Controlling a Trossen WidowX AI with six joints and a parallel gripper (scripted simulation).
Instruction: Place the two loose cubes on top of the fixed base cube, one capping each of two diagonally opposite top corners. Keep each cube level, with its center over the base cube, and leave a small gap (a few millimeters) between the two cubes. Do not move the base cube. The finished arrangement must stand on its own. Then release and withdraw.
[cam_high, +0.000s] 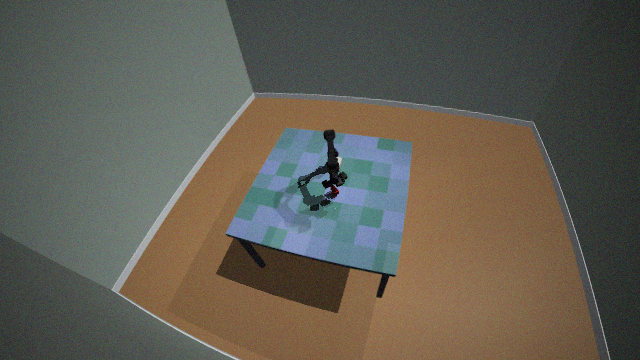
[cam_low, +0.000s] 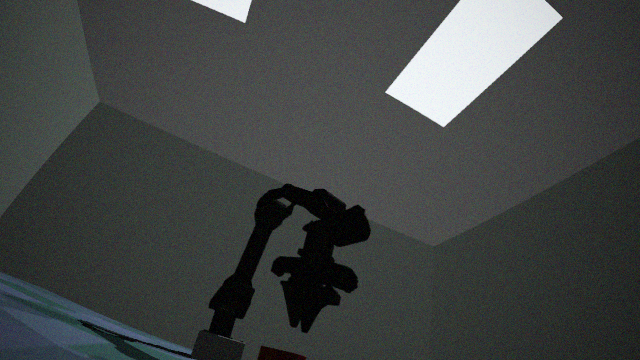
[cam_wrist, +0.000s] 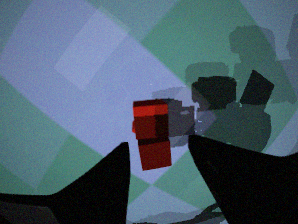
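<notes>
The red cubes stand in one group, seen as a small red patch (cam_high: 334, 190) in the top view and a red top (cam_low: 282, 353) at the bottom edge of the exterior view. In the wrist view, a dark red block (cam_wrist: 155, 156) shows beside another red block (cam_wrist: 145, 128) with a bright red strip at its far side. Which face belongs to the base or to each loose cube, and any gap, I cannot tell. My gripper (cam_low: 299, 328) (cam_wrist: 159, 144) is open and empty, above the group, its fingertips apart on either side of it in the wrist view.
The arm's pale base block (cam_low: 218, 346) stands left of the red cubes in the exterior view. A dark shadow (cam_high: 312, 176) lies on the checkered table (cam_high: 372, 240). Arm shadows fall beside the cubes.
</notes>
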